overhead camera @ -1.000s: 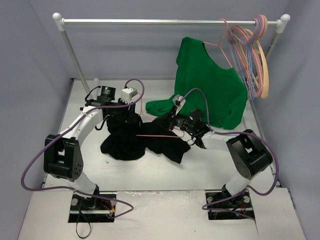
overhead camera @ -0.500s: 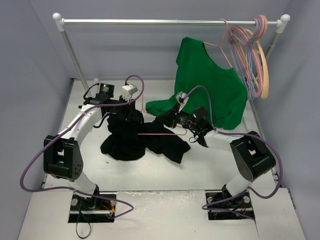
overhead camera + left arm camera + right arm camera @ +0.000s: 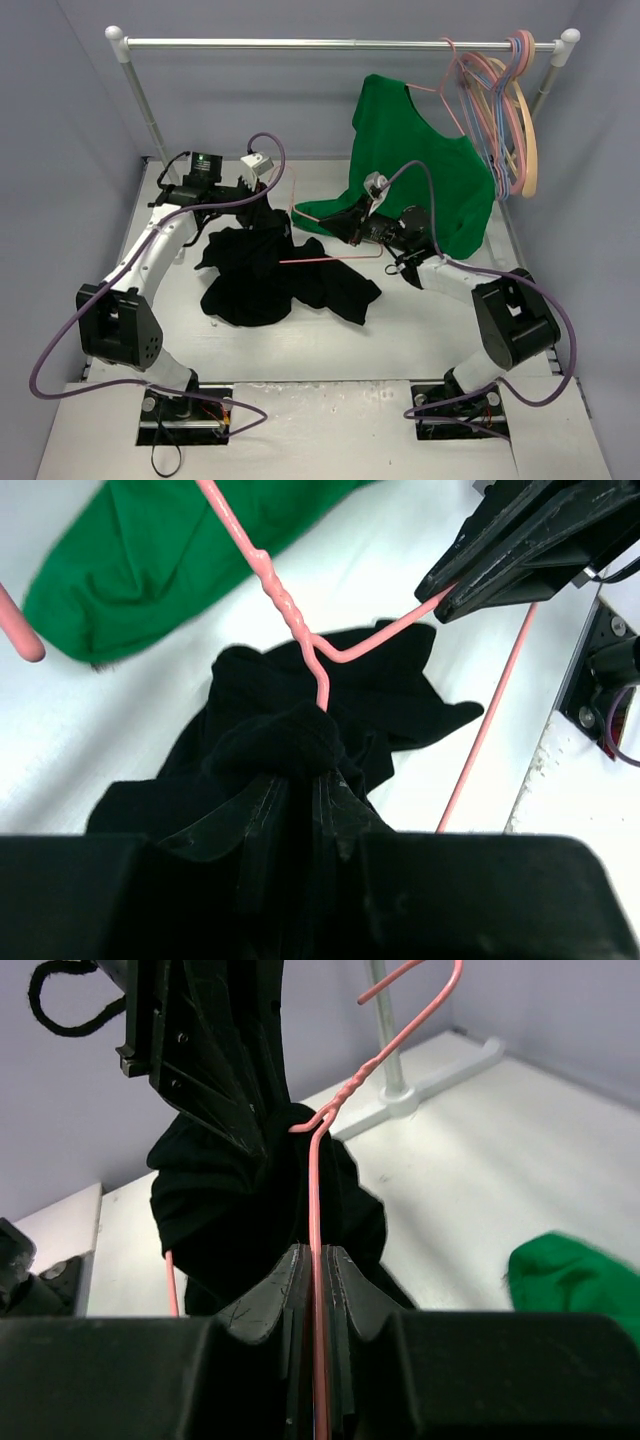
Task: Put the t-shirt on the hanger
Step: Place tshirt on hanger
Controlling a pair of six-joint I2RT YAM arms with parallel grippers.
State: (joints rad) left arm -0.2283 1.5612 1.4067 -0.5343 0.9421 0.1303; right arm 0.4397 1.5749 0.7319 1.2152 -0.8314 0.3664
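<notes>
Pink hanger (image 3: pixel 313 1210) clamped in my right fingers (image 3: pixel 268 1305), t-shirt (image 3: pixel 290 745) pinched in my left fingers (image 3: pixel 245 830); I should hold it level and lift slowly.

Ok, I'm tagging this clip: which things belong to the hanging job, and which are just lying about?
Job: black t-shirt, pink hanger, left claw gripping the shirt, right claw gripping the hanger.
Lying about: green t-shirt, spare hangers on the rail.

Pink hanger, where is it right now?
Top view: the pink hanger is mid-table, poking out of the black t-shirt, beside the green shirt. The right gripper pinches its wire; the left gripper holds the t-shirt at its neck.
</notes>
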